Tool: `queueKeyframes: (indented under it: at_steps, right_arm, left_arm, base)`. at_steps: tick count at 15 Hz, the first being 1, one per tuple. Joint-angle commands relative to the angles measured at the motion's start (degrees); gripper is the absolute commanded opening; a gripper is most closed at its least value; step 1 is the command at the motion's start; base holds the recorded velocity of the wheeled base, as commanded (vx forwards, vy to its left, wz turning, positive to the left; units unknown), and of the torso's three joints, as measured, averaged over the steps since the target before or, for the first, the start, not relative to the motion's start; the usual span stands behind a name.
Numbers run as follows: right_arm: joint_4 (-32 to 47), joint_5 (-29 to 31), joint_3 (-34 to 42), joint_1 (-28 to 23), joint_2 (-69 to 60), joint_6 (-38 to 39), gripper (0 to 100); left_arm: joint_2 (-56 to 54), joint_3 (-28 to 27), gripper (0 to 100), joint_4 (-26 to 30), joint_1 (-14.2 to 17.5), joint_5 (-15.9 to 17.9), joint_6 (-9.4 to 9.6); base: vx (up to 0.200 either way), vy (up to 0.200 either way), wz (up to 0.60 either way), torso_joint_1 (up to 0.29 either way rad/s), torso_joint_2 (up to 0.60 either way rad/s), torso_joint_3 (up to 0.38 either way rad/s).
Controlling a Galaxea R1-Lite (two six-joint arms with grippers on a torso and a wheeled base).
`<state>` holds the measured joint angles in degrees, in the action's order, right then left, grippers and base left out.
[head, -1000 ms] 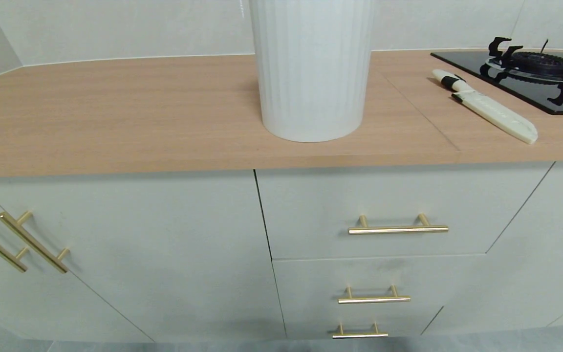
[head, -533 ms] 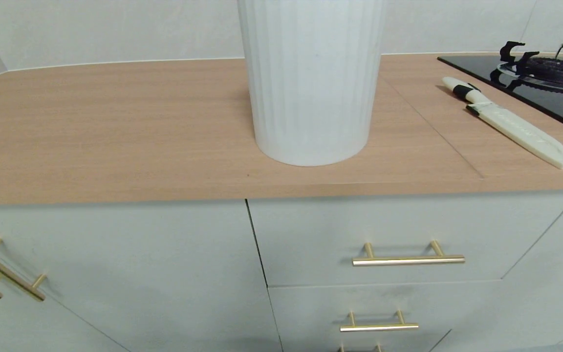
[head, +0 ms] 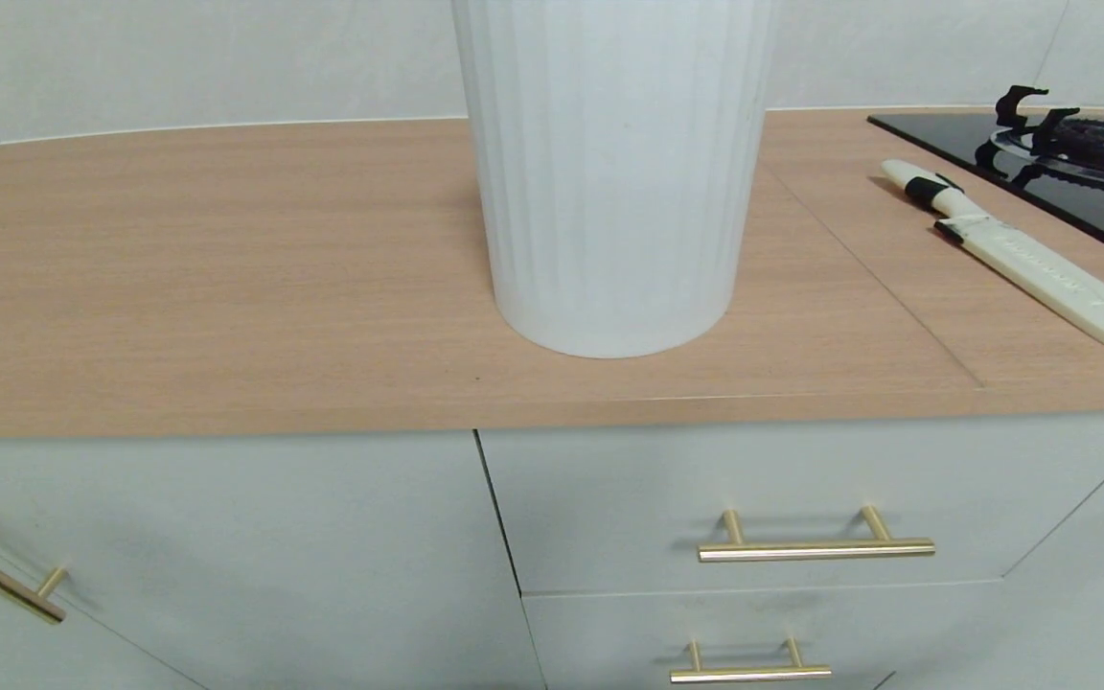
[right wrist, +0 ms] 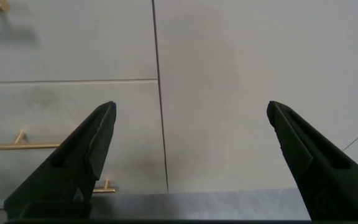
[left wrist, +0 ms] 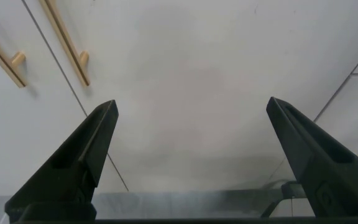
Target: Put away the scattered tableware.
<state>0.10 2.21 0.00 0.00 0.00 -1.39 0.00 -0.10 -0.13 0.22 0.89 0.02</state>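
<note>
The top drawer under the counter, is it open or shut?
Shut. The top drawer front lies flush with the cabinet door beside it, with only a thin seam between them.

We record the container (head: 609, 172) as plain white with vertical ribbing, and the knife (head: 1022, 264) as cream with black bands on its handle. The countertop (head: 207, 278) is tan wood grain; the hob (head: 1041, 182) is glossy black. The left gripper (left wrist: 188, 155) and right gripper (right wrist: 188, 155) are black; the cabinet fronts (left wrist: 197, 74) facing them are pale grey with gold handles (left wrist: 67, 43).
</note>
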Motion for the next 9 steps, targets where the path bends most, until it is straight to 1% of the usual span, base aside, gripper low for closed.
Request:
queueKeyframes:
  at_steps: [1,2,4,5,7,9]
  right_arm:
    - [0.0,0.0,0.0,0.0,0.1,0.0,100]
    - [0.0,0.0,0.0,0.0,0.1,0.0,100]
    - [0.0,0.0,0.0,0.0,0.1,0.0,100]
    - [0.0,0.0,0.0,0.0,0.1,0.0,100]
    - [0.0,0.0,0.0,0.0,0.1,0.0,100]
    - [0.0,0.0,0.0,0.0,0.1,0.0,100]
  left_arm:
    - [0.1,0.0,100,0.0,0.0,0.0,-0.02]
    - [0.1,0.0,100,0.0,0.0,0.0,-0.02]
    - [0.1,0.0,100,0.0,0.0,0.0,-0.02]
    - [0.1,0.0,100,0.0,0.0,0.0,-0.02]
    - [0.1,0.0,100,0.0,0.0,0.0,-0.02]
    - [0.1,0.0,100,0.0,0.0,0.0,-0.02]
  base:
    - [0.0,0.0,0.0,0.085,-0.21,-0.115]
    - [0.0,0.0,0.0,0.124,-0.28,-0.188]
    - [0.0,0.0,0.0,0.156,-0.1,-0.249]
    - [0.0,0.0,0.0,0.198,-0.38,-0.266]
    - [0.0,0.0,0.0,0.158,-0.65,-0.259]
    - [0.0,0.0,0.0,0.034,-0.53,-0.256]
